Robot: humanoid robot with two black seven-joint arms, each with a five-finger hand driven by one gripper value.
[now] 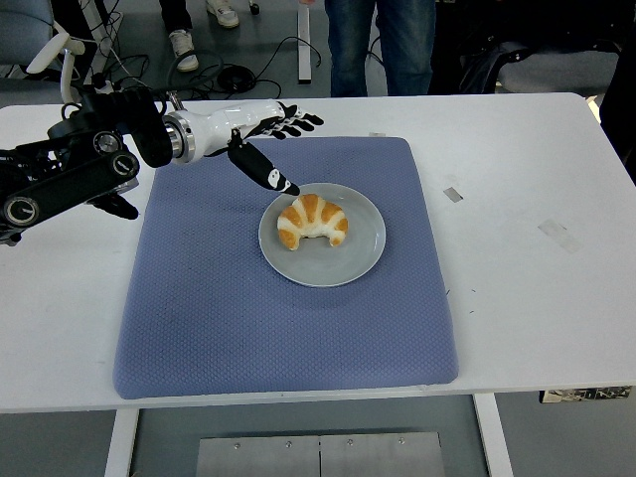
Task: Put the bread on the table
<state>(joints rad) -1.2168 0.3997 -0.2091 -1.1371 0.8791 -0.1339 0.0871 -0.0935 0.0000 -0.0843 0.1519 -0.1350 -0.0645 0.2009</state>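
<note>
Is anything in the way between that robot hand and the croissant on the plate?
Nothing visible. The left hand hangs open over the blue mat, its thumb tip near the plate's far-left rim. The croissant lies uncovered on the plate, with only open space between them.
</note>
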